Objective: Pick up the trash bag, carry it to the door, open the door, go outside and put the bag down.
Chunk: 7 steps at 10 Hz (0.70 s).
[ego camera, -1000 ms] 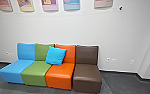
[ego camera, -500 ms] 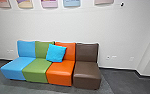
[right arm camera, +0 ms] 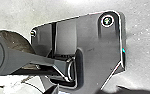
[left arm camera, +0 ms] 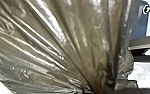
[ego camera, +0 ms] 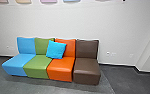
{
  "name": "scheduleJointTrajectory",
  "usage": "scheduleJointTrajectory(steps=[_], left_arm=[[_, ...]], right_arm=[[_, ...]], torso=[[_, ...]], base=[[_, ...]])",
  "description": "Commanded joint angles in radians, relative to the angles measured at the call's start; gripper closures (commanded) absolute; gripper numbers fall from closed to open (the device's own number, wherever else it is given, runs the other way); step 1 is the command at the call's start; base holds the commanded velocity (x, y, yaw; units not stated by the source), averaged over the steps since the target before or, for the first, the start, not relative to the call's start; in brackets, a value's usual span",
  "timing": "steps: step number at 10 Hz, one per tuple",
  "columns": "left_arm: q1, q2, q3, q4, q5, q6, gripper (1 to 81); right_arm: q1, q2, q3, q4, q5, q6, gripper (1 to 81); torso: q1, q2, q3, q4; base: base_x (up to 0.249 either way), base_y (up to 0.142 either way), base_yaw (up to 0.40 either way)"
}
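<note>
The trash bag (left arm camera: pixel 66 42) looms large in the left wrist view, brownish, translucent and shiny. Its plastic is drawn into tight folds that meet at my left gripper (left arm camera: pixel 99 90), which is shut on the gathered part. Part of the bag (right arm camera: pixel 16 42) also shows in the right wrist view, behind the robot's grey jointed bar. How my right gripper stands cannot be made out.
Four joined seats stand along a pale wall (ego camera: pixel 121 32): blue (ego camera: pixel 18 64), green (ego camera: pixel 38 66), orange (ego camera: pixel 61 68) and brown (ego camera: pixel 87 71). A bright blue cushion (ego camera: pixel 56 49) leans on them. Grey floor (ego camera: pixel 41 86) lies before them.
The head camera has tilted downward: the seats and wall pictures sit higher in view, and more floor shows in front.
</note>
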<state>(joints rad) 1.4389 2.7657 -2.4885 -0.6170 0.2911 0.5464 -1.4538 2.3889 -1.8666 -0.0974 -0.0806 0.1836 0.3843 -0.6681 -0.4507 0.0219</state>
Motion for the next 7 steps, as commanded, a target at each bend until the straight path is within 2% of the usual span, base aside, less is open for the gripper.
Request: scheduleJointTrajectory(steps=[1,2,4,5,7], left_arm=[[-0.011,0.009,0.002,-0.007,0.080,0.029,81.1],[-0.012,0.020,0.002,-0.007,0.080,0.036,81.1],[-0.007,0.039,0.002,-0.007,0.080,0.047,81.1],[-0.007,0.042,0.002,-0.007,0.080,0.052,81.1],[-0.007,0.051,0.002,-0.006,0.079,0.053,81.1]], right_arm=[[0.006,0.025,-0.088,-0.015,-0.080,-0.010,1.0],[0.000,0.053,-0.121,-0.019,-0.080,-0.010,1.0],[-0.015,0.109,-0.187,-0.030,-0.073,-0.010,1.0],[-0.020,0.129,-0.210,-0.030,-0.070,-0.010,1.0],[-0.030,0.159,-0.238,-0.031,-0.064,-0.010,1.0]], torso=[[-0.063,0.098,0.099,0.000],[-0.078,0.122,0.108,0.000],[-0.113,0.176,0.060,0.000],[-0.127,0.199,0.084,0.000],[-0.160,0.251,0.098,0.000]], base=[[0.000,0.000,0.000],[0.000,0.000,0.000],[0.000,0.000,0.000],[0.000,0.000,0.000],[0.000,0.000,0.000]])
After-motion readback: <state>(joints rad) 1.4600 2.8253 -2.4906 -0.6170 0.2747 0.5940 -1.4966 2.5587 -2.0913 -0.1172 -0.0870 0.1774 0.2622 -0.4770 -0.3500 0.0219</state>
